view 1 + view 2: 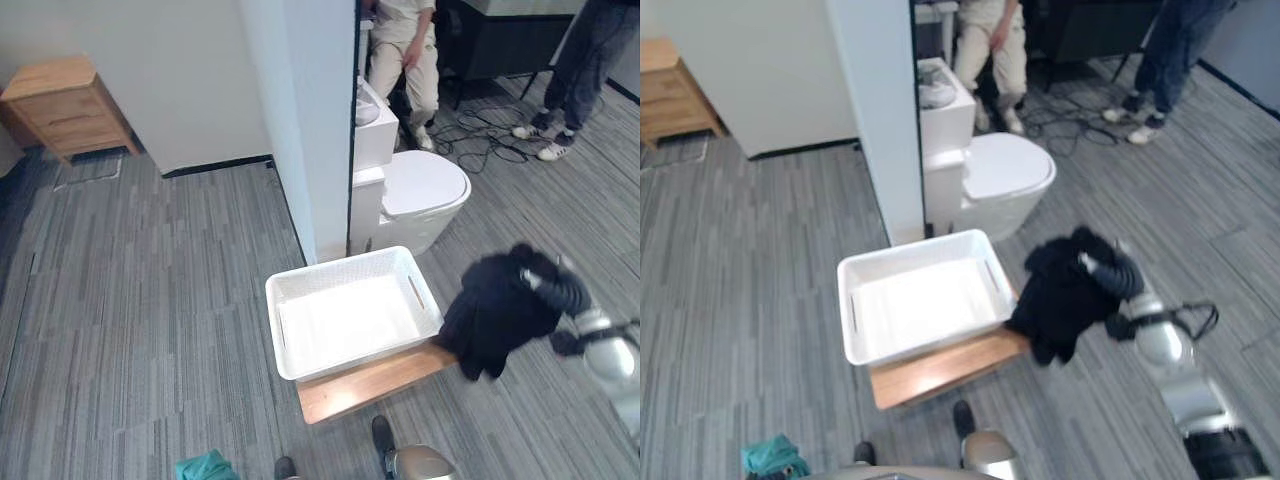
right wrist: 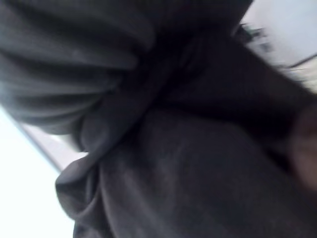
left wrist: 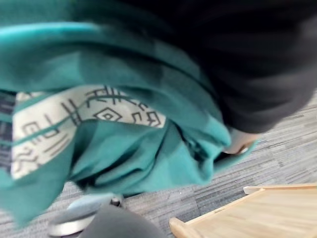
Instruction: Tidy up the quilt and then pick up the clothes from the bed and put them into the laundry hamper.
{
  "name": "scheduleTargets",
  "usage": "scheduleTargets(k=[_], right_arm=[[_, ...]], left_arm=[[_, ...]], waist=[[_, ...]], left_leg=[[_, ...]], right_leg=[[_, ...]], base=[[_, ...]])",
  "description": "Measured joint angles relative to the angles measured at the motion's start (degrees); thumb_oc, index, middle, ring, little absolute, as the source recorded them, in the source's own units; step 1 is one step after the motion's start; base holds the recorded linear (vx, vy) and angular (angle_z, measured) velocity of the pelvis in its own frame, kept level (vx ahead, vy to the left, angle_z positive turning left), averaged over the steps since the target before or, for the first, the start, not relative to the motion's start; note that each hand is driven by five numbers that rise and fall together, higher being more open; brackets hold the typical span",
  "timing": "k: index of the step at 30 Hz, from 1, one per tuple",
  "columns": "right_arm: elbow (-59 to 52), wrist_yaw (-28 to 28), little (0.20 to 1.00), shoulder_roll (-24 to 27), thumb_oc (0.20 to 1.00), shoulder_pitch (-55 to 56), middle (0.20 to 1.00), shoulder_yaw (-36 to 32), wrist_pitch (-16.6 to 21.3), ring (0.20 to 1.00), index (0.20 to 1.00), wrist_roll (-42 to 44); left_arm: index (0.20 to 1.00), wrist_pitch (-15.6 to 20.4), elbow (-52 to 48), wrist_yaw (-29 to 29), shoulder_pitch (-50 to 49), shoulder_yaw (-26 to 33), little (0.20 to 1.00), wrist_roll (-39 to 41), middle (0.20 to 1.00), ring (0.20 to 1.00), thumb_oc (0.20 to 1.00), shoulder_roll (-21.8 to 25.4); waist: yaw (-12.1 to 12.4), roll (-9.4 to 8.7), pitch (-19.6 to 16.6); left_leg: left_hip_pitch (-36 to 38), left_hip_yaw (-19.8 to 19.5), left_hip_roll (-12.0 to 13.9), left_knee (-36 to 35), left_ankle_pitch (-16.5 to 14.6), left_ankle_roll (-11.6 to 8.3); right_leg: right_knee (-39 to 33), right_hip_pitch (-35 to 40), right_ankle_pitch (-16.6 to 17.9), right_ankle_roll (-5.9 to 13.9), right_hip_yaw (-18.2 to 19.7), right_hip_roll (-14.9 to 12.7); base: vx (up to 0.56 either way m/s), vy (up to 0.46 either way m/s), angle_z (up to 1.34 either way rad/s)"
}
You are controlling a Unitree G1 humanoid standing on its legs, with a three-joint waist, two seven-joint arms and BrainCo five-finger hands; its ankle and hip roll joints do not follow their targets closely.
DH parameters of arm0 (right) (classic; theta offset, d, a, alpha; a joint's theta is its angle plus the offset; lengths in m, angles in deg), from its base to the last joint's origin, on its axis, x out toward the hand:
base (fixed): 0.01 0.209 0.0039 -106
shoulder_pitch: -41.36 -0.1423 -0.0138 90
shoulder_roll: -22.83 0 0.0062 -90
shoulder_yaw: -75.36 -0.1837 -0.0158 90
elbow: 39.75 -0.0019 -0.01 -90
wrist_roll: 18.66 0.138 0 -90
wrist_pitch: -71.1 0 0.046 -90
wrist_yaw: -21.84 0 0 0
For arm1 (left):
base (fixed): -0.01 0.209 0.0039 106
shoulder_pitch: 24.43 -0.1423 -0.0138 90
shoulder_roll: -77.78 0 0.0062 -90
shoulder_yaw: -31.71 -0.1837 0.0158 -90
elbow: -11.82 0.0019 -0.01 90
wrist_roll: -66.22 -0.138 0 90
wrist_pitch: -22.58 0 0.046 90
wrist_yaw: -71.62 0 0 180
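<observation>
Nearest, at the lower edge of the head views, one teal garment [image 1: 207,466] hangs low on the left; in the left wrist view it [image 3: 124,114] bears a pale patterned patch and drapes across the left hand, whose nearly shut fingers grip it. Next comes one wooden stand [image 1: 370,385] on the grey floor [image 1: 150,300], carrying one white hamper [image 1: 348,310] with slotted handles; its inside looks bare. Just right of the hamper, one black garment [image 1: 495,310] hangs in the air, its lower folds level with the stand's right end. The right hand [image 1: 548,283] is buried in the top of that garment with the cloth bunched round it, gripping it; in the right wrist view dark folds [image 2: 188,163] lie right against the camera. Beyond the hamper stand one pale wall end [image 1: 305,120] and one white toilet [image 1: 420,195], lid down. Farther left sits one wooden nightstand [image 1: 65,105]. Farthest back are two people: one seated in beige trousers [image 1: 405,60], one standing in dark trousers [image 1: 580,70]
</observation>
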Motion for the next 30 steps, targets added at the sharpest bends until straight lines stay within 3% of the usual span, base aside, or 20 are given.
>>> scheduleTargets(k=[1,2,3,5,8,11,18,22,24,26,30], right_arm=[[-1.2,-0.26,0.2,1.06,0.2,-1.13,0.2,-0.08,0.47,0.2,0.2,0.03],[-1.51,-0.31,0.2,1.97,0.2,-3.46,0.2,0.4,0.83,0.2,0.2,0.02],[-1.58,-0.43,0.2,2.54,0.2,-4.88,0.2,0.39,0.9,0.2,0.2,0.01],[-1.93,-0.25,0.2,3.43,0.2,-5.6,0.2,0.4,0.96,0.2,0.2,-0.13],[-2.0,-0.2,0.2,3.92,0.2,-7.39,0.2,0.34,1.64,0.2,0.2,-0.41],[-1.92,0.22,0.2,6.18,0.2,-7.17,0.2,0.34,1.54,0.2,0.2,-0.46],[-1.45,2.32,0.2,6.17,0.2,-5.33,0.2,0.37,1.43,0.2,0.2,-0.47],[2.06,2.59,0.2,5.55,0.2,-11.42,0.2,9.16,0.89,0.2,0.2,-0.58],[2.97,2.62,0.2,5.2,0.2,-12.03,0.2,10.89,0.6,0.2,0.2,-0.6],[8.48,2.79,0.2,4.13,0.2,-14.33,0.2,15.85,-0.92,0.2,0.2,-0.95],[13.92,2.98,0.2,1.19,0.2,-14.52,0.2,19.41,-2.85,0.2,0.2,-2.97]], left_arm=[[0.2,0.03,-0.26,0.3,0.9,-0.94,0.2,0.33,0.2,0.2,0.2,0.05],[0.2,0.06,-0.71,0.41,1.79,-0.84,0.2,0.52,0.2,0.2,0.2,0.06],[0.2,0.07,-0.49,0.4,2.16,-0.94,0.2,0.55,0.2,0.2,0.2,0.31],[0.2,-0.14,1.51,0.69,3.1,-1.36,0.2,0.47,0.2,0.2,0.2,1.17],[0.2,-0.31,2.94,0.83,2.54,-1.35,0.2,0.44,0.2,0.2,0.2,1.81],[0.2,-0.3,3.3,0.84,2.63,-0.9,0.2,0.44,0.2,0.2,0.2,2.79],[0.2,-0.22,3.19,0.86,2.07,-0.73,0.2,0.24,0.2,0.2,0.2,2.88],[0.2,-0.72,2.17,0.44,3.03,-3.62,0.2,0.28,0.2,0.2,0.2,2.45],[0.2,-0.7,1.68,0.35,3.74,-3.74,0.2,0.38,0.2,0.2,0.2,2.09],[0.2,-0.34,-4.3,0.42,4.47,-6.3,0.2,0.75,0.2,0.2,0.2,1.63],[0.2,0.25,-17.87,0.51,5.98,-9.59,0.2,0.85,0.2,0.2,0.2,1.75]], waist=[[-0.27,-0.05,0.05],[0.42,-0.91,0.17],[0.18,-0.71,0.3],[-0.35,-1.45,0.31],[-0.09,-1.56,0.32],[-0.78,-1.45,0.28],[-1.58,-0.44,0.28],[-2.92,0.27,0.52],[-2.78,0.99,0.89],[-3.04,2.75,1.78],[-2.98,6.14,3.9]], left_leg=[[-2.81,2.69,0.25,2.89,0.07,-0.19],[-5.04,8.88,-0.69,7.55,-0.46,0.37],[-6.19,11.92,-0.77,8.51,-2.01,2.02],[-5.94,14.46,-2.13,6.06,-1.85,3.26],[-3.71,14.06,-5.87,1.19,0.13,4.81],[-3.02,13.18,-7.64,-1.36,1.34,5.58],[-2.18,13.3,-7.02,-1.26,1.45,5.64],[-2.57,14.76,-6.52,-1.67,0.94,4.48],[-3.39,15.03,-6.52,-1.66,1.34,4.42],[-5.64,15.08,-6.33,-1.66,1.88,4.9],[-7.76,15.02,-6.57,-1.66,2.78,5.47]], right_leg=[[0.06,0.42,-0.19,-0.51,-2.93,-0.68],[0.11,0.23,-0.77,-1.31,-5.29,-1.6],[0.33,0.12,-0.63,-0.91,-6.59,-2.09],[0.06,0.24,-1.21,0.08,-8.3,-3.96],[0.04,1.14,-1.23,0.78,-8.14,-6.45],[0.13,1.11,-0.74,2.73,-9.05,-7.84],[0.35,1.93,-0.35,3.32,-9.04,-7.09],[0.03,0.64,-1.25,3.79,-7.47,-6.96],[0.06,-0.25,-1.46,3.93,-7.14,-6.99],[0.05,-2.88,-1.27,4.2,-6.8,-6.84],[0.07,-4.83,-0.29,4.1,-7.03,-7.01]], base=[[-0.25,-0.182,1.14],[-0.16,-0.135,1.16],[-0.04,-0.027,0.84],[0.03,0.025,0.63],[0.04,-0.001,0.27],[0.06,0.02,0.29],[0.0,-0.002,0.0],[-0.11,0.036,-0.22],[-0.15,0.056,-0.13],[-0.1,0.047,-0.04],[-0.05,0.032,0.04]])
